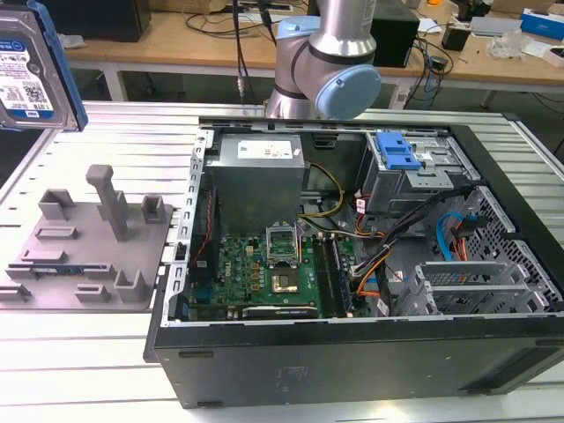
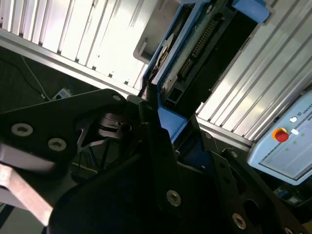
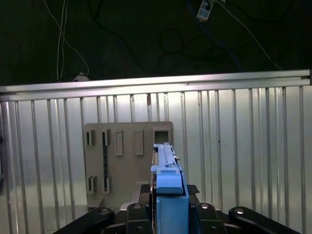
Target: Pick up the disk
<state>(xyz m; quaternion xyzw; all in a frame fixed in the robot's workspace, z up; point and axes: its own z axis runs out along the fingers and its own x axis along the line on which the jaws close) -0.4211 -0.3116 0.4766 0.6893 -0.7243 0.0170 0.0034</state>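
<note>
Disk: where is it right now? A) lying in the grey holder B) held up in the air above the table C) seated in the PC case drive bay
B: in the exterior view the disk hangs well above the table, clear of the grey holder; in the first wrist view the gripper clamps its blue rail.

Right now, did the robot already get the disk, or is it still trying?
It looks done. The disk is up in the air, high above the grey holder at the exterior view's left, touching neither it nor the table. In both wrist views the gripper is clamped on the disk's blue rail. Nothing of the pickup looks left.
</note>
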